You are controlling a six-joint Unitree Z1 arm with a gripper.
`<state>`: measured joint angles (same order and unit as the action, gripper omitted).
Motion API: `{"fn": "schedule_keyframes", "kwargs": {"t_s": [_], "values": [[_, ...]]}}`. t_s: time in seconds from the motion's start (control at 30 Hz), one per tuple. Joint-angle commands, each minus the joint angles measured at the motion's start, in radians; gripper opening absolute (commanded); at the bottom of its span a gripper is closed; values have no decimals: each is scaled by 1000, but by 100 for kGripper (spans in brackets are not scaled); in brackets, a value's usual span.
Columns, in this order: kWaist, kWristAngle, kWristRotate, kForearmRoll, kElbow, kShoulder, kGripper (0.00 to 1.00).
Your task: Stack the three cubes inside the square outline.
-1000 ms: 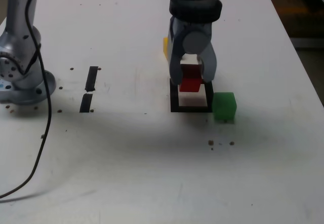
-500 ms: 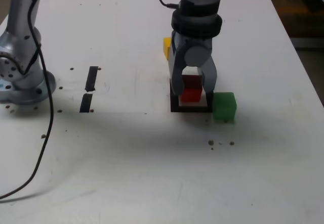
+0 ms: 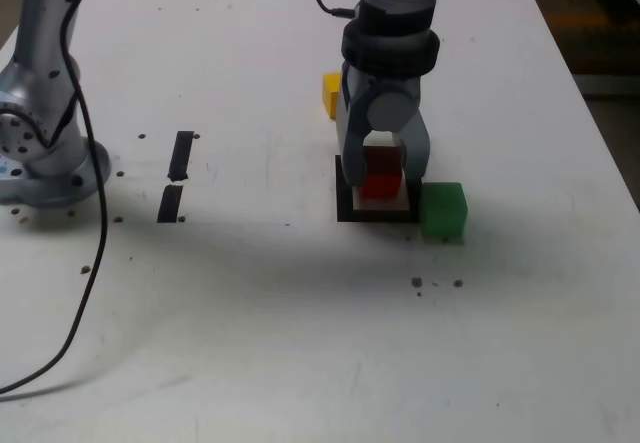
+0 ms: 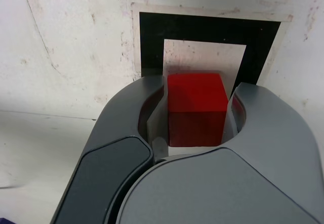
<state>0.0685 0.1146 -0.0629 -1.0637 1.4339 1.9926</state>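
Note:
My gripper (image 3: pixel 383 176) stands low over the square outline (image 3: pixel 345 208), shut on the red cube (image 3: pixel 379 184). In the wrist view the red cube (image 4: pixel 196 107) sits between the two grey jaws (image 4: pixel 197 105) above the white middle of the black square outline (image 4: pixel 152 37). Whether the cube rests on the table I cannot tell. The green cube (image 3: pixel 443 211) sits just outside the outline at the exterior view's right. The yellow cube (image 3: pixel 331 94) lies farther back, partly hidden behind the arm.
Two short black tape strips (image 3: pixel 176 175) lie at the exterior view's left. The arm's grey base (image 3: pixel 40 153) stands at the left edge, with a black cable (image 3: pixel 92 253) trailing across the table. The table's right edge (image 3: pixel 590 113) runs close by.
The gripper has come down with the red cube, from above the outline to low inside it. The green and yellow cubes have not moved.

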Motion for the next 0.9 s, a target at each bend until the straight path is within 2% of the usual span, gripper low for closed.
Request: {"fn": "schedule_keyframes", "kwargs": {"t_s": [0.0, 0.13, 0.53, 0.87], "values": [[-4, 0, 2, 4, -7, -5, 29], [-6, 5, 4, 4, -18, -6, 36], [-7, 25, 13, 4, -25, -18, 46], [-9, 33, 19, 5, -39, -25, 67]]}}
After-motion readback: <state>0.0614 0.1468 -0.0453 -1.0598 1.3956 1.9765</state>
